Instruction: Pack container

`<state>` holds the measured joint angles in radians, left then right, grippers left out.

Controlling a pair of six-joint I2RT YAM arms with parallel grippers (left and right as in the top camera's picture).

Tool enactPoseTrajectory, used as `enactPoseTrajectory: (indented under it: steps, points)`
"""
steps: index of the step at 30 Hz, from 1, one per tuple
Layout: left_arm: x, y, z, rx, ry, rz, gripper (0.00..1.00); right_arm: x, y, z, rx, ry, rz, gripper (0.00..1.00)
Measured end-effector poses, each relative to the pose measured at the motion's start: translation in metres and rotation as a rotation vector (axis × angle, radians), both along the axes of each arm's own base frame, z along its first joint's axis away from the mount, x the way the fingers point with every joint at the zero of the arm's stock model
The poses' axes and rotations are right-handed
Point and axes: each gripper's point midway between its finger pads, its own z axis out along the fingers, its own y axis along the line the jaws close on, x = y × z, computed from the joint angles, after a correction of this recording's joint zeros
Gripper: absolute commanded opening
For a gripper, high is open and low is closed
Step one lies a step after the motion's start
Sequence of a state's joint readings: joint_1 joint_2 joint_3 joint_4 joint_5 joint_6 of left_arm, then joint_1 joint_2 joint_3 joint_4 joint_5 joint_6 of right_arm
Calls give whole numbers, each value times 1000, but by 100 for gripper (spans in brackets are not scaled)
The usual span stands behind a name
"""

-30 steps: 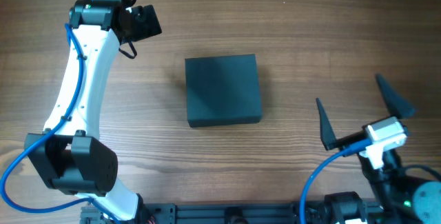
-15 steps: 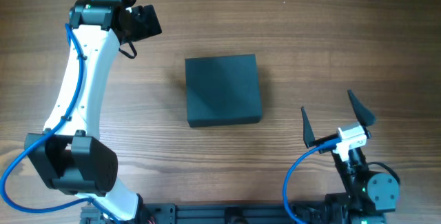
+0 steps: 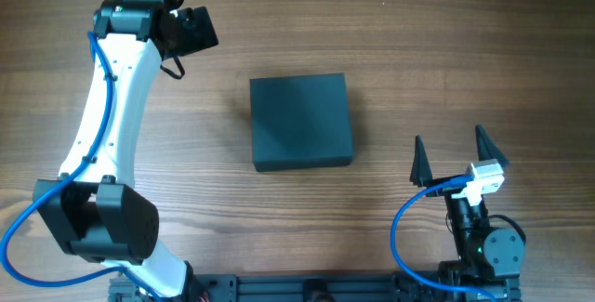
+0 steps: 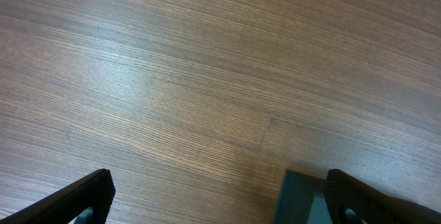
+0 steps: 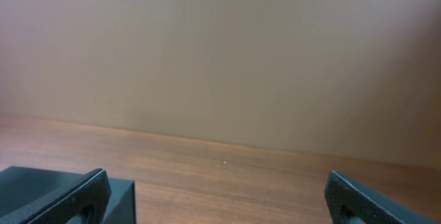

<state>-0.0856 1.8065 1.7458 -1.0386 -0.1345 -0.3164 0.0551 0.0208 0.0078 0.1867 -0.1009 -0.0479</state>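
Closed container (image 3: 301,122) at the centre of the wooden table (image 3: 418,42). Right gripper (image 3: 448,136), fingers spread, lies near-right of it, apart. Left gripper (image 4: 217,179), fingers spread and empty, lies far-left.

The container (image 3: 302,122) lies flat near the middle of the table (image 3: 418,51). It is a dark teal-green, matte, roughly square shallow box. Its lid is down and the top face is plain and level. Its edges are turned slightly off the line of the wood grain, and bare wood shows on every side. My left wrist view catches only one corner of the container (image 4: 298,198) at the bottom edge. My right wrist view shows the container (image 5: 27,186) low at the left, with its top and one side wall visible.
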Motion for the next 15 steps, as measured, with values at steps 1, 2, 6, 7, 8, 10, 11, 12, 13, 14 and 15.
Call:
enactPoseTrajectory:
  steps: [1, 2, 6, 7, 8, 10, 11, 12, 13, 14, 15]
  points:
    - [0, 0, 0, 0, 0, 0, 100, 0, -2, -1, 4, 3, -9, 100]
    - [0, 0, 0, 0, 0, 0, 100, 1, -6, -2, 6, 11, -31, 100]
    - [0, 0, 0, 0, 0, 0, 100, 3, -18, -9, 24, 38, -81, 100]
    - [0, 0, 0, 0, 0, 0, 100, 3, -20, -9, 29, 40, -89, 100]
    - [0, 0, 0, 0, 0, 0, 100, 3, -22, -9, 33, 40, -95, 100]
    - [0, 0, 0, 0, 0, 0, 100, 4, -22, -12, 33, 54, -96, 100]
    - [0, 0, 0, 0, 0, 0, 100, 4, -22, -16, 33, 70, -97, 100]
    - [0, 0, 0, 0, 0, 0, 100, 5, -22, -24, 31, 102, -99, 100]
    - [0, 0, 0, 0, 0, 0, 100, 5, -22, -41, 29, 169, -102, 100]
    - [0, 0, 0, -1, 0, 0, 100, 5, -23, -46, 29, 187, -103, 100]
    - [0, 0, 0, 0, 0, 0, 100, 5, -23, -45, 29, 186, -103, 100]
